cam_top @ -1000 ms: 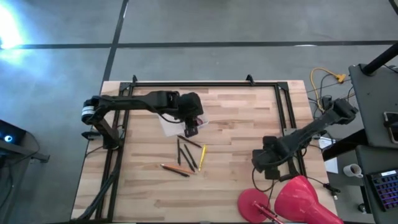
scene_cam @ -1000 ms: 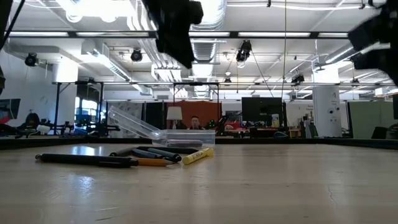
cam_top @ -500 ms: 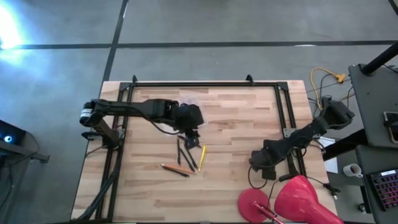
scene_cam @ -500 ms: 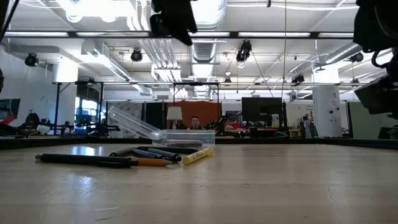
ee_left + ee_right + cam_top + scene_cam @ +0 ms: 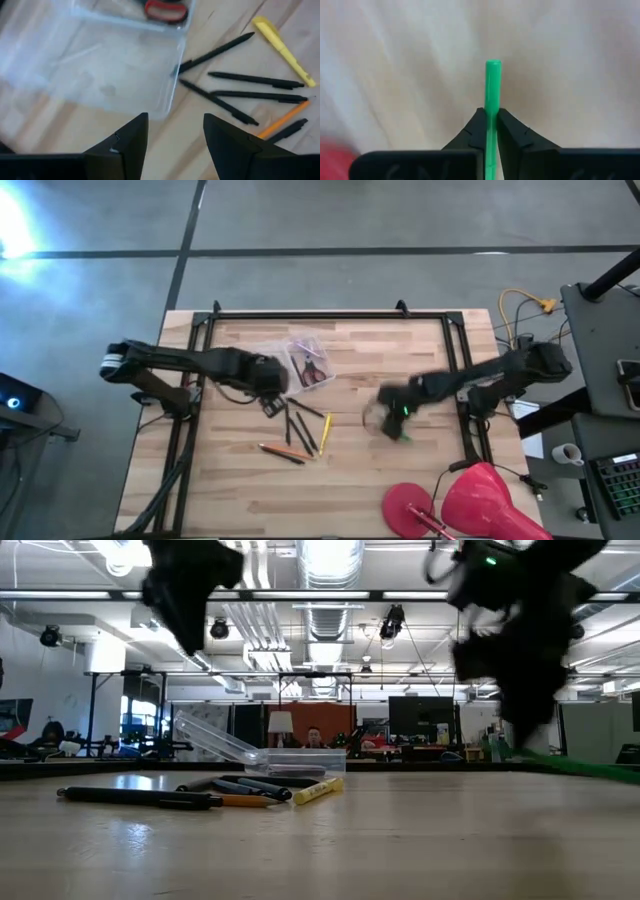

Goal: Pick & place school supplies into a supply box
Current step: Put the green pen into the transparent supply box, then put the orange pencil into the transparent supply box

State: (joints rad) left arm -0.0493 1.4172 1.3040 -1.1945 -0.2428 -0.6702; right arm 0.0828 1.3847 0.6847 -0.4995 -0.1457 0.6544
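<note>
Right gripper fingers clenched on thin green plastic pen, above counter middle. Left gripper fingers released, beside transparent plastic rectangular supply box.

Both arms are dark, near-black, built of slender jointed links; the left arm ends at its outer side in a pale, silvery cylindrical joint. The right arm carries a small green light near its wrist (seen in the high and low views). Each gripper's fingers are matt black wedges tapering to blunt tips, and the right gripper's body seems to bear faint embossed lettering.
</note>
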